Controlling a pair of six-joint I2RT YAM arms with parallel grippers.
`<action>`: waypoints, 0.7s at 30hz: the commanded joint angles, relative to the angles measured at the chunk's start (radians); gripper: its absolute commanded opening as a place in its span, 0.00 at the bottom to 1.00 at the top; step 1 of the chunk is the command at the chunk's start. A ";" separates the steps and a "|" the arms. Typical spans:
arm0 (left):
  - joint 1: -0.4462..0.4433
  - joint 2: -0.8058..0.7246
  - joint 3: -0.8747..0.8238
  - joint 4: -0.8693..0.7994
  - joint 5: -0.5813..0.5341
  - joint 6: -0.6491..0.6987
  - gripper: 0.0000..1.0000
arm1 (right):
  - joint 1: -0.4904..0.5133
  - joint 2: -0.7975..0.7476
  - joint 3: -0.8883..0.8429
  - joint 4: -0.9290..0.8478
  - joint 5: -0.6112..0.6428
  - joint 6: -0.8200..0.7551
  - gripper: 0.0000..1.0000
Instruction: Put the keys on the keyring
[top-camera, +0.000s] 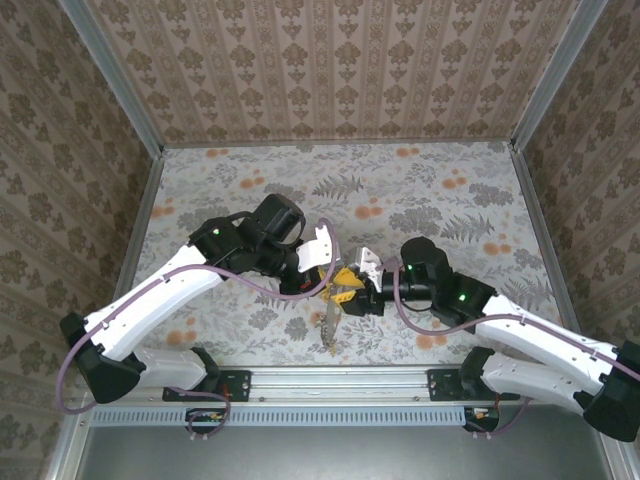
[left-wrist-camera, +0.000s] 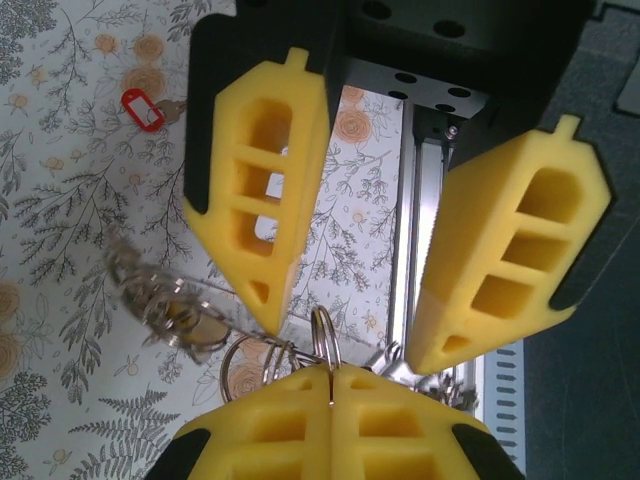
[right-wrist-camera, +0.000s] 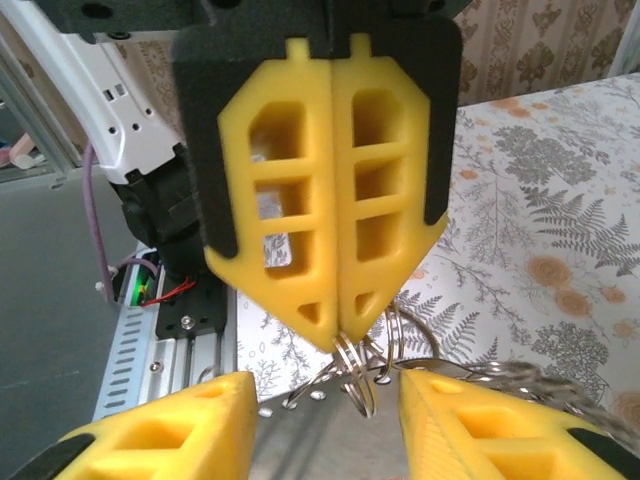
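Keyring (right-wrist-camera: 360, 385) progress: part done, by my judgement. Some metal pieces already hang from it, and at least one key lies loose.
Counter (top-camera: 420, 190): floral print. Both my arms meet over its near middle, close to the front rail.
Right pincer (left-wrist-camera: 350, 338): partly open and holding nothing. Its fingers stand either side of the other pincer's tips. I see no contact with the rings.
Left pincer (right-wrist-camera: 342, 335): closed tight with pads flush, nipping thin metal loops at the very tips.
Keyring position: in the air between the two pincers, gripped by the left one. Several loops overlap, and I cannot tell which is the main ring and which belong to single keys.
Hanging bunch (top-camera: 330, 335): dangles below the pincers, above the counter's near edge. It shows a yellowish glint in the left wrist view. I take it for keys already threaded, but the detail is too small to confirm.
Red key (left-wrist-camera: 143, 108): flat on the counter, well apart from both pincers, not on the ring.
Left to do: fetch the red key and thread it.
Risk: the thin loop could slip from the left pincer's tips.
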 joint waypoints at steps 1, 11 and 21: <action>-0.007 -0.025 0.019 0.007 0.033 0.031 0.00 | 0.019 0.011 0.049 -0.023 0.030 -0.055 0.40; -0.011 -0.032 0.018 -0.001 0.027 0.035 0.00 | 0.027 -0.009 0.057 -0.039 0.035 -0.085 0.00; 0.011 -0.102 -0.100 0.215 0.118 -0.073 0.09 | 0.022 -0.092 -0.031 0.164 0.002 0.026 0.00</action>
